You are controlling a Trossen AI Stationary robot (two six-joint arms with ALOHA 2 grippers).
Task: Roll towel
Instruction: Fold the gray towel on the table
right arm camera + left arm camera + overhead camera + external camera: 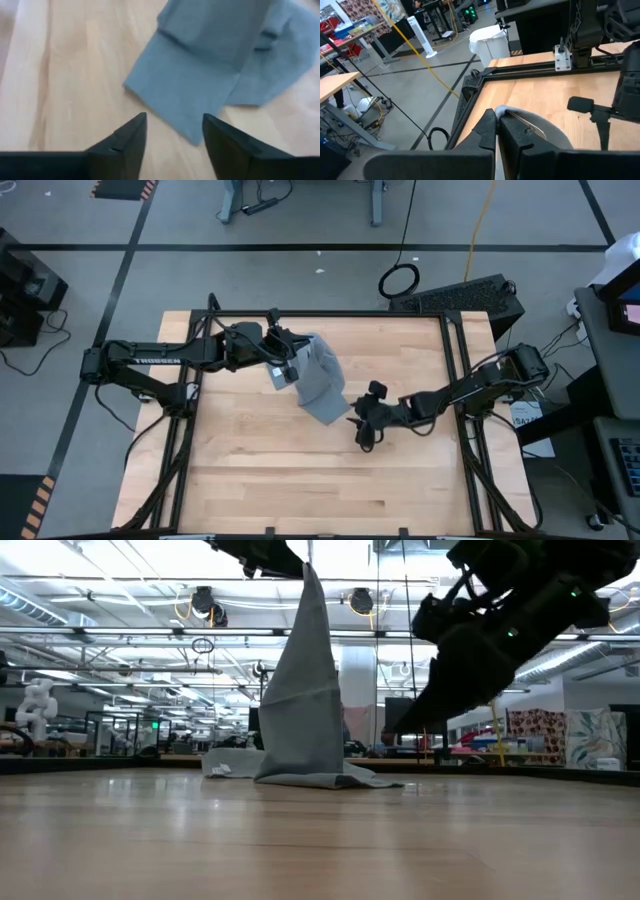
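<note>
The left hand (290, 366) clenches the towel (320, 385) by 1 corner, lifted off the desk (260, 470), while the right hand (172, 132) hovers released nearby; a thin pinch could slip and collapse the cloth.

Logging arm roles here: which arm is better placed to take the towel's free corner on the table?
Right, probably. The right gripper is open, just short of the towel corner lying on the table. The left gripper is shut on the towel's top, holding it up.

We record: towel (320, 385) on table (250, 470); left gripper (290, 360) at its top, right gripper (365, 430) just beside its lower edge.
</note>
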